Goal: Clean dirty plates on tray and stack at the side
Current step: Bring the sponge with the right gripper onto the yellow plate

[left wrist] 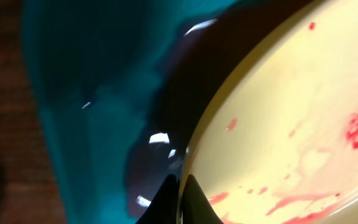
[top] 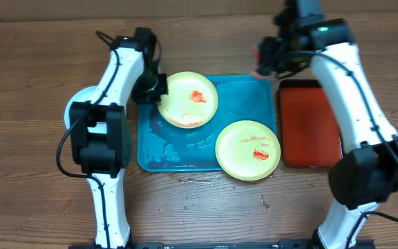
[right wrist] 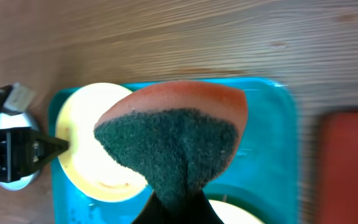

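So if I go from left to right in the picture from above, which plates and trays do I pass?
pale blue-white plate → back yellow-green plate → front yellow-green plate → red tray

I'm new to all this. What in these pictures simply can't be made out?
Pale plate: overhead, the left arm covers most of it; clean or dirty, cannot tell.
Right gripper: right wrist view, the sponge it clamps hides most of its fingers.
Held plate: left wrist view, blurred close-up, cut off by the frame's edges.
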`<state>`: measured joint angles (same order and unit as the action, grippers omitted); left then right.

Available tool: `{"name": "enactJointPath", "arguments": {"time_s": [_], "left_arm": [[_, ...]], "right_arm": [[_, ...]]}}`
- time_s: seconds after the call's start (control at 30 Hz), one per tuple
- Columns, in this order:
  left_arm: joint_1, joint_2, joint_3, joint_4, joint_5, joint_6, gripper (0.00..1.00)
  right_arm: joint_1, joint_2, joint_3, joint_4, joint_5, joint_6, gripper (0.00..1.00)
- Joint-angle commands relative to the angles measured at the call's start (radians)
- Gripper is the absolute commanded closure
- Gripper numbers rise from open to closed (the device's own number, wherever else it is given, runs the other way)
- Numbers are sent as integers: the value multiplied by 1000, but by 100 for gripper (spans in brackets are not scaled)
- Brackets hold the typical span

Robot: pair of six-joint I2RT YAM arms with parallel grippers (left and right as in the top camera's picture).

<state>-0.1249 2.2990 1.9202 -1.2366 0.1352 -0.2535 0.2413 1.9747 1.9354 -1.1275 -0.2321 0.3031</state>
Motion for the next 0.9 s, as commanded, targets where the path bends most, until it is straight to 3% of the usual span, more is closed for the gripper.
{"name": "enactJointPath", "arguments": {"time_s": [0.0,0.23,0.57,0.87], "left_arm": [[7,-32,-22,-24,-11,76,96],[5,-32,-90,-18,-11,85,96],[9,-32,-286,168,-8,30,96],[9,-32,-289,183,-8,28,96]], "right_arm": [[92,71,8,43,-13,79,96],[237,176,8,149,-47,172,96],[356,313,8,232,-50,208,96],[418,386,8,317,-3,219,96]]}}
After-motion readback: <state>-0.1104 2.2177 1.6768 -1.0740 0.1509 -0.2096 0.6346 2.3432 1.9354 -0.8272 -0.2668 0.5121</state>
